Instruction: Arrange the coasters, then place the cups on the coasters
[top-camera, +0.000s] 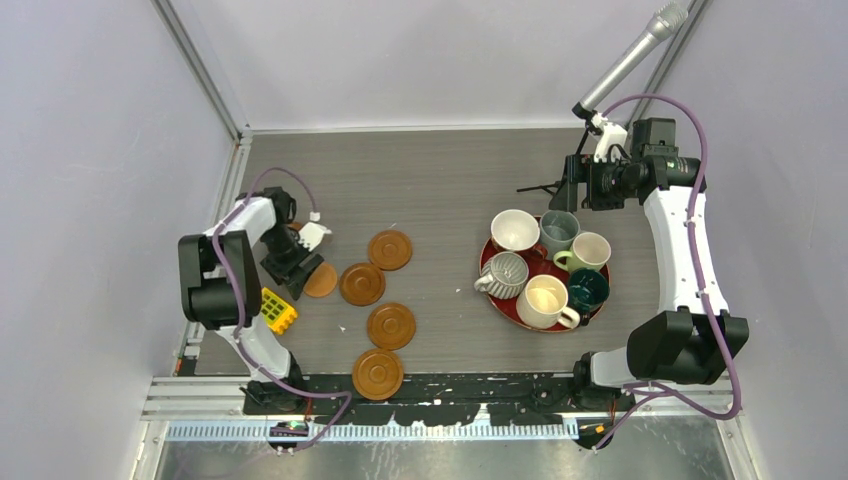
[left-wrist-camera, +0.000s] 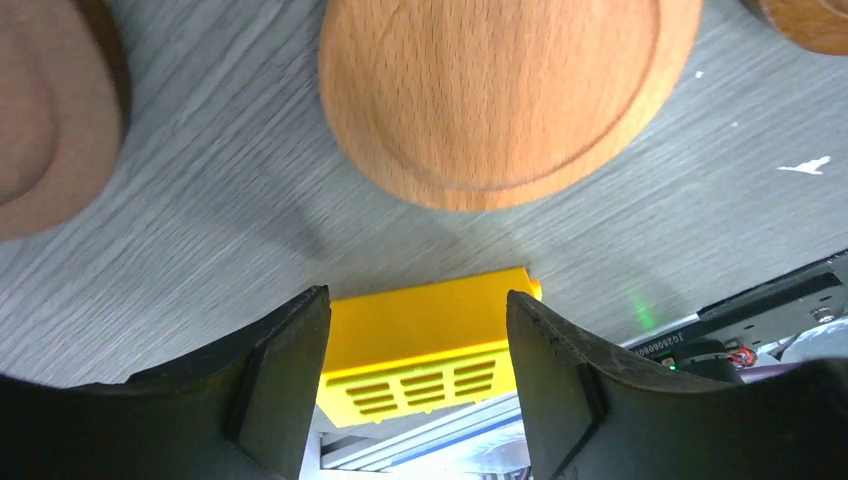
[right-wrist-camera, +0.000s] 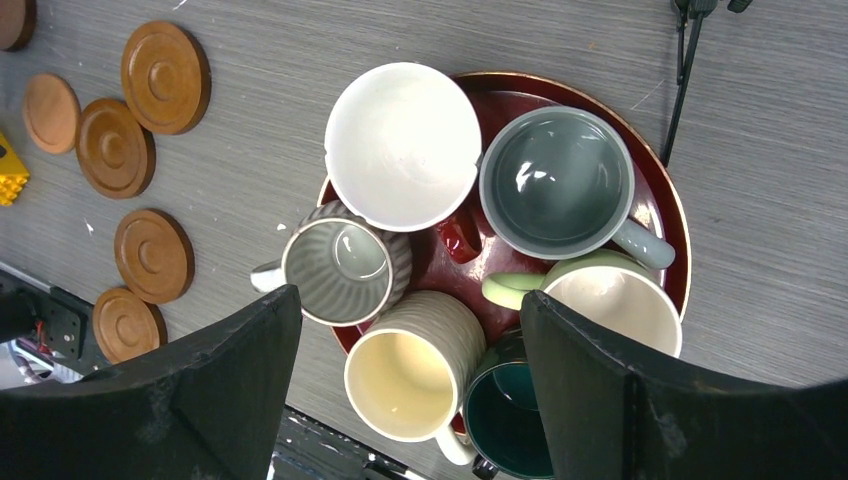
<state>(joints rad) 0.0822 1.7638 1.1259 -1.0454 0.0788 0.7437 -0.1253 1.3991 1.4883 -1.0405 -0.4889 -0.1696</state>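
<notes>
Flat round brown wooden coasters with concentric grooves lay loosely grouped at left of centre on the grey wood-grain table. Six glazed ceramic handled cups, one of them ribbed, crowded a glossy round red tray at right. The left wrist view showed a smooth pale coaster face and a slotted yellow plastic block. The left gripper and right gripper both stood released, grasping nothing.

1. Ahead of the left gripper, a coaster runs off the top edge.
2. Its fingers hide the sides of the block.
3. By the right gripper, the teal cup is cut off below.
</notes>
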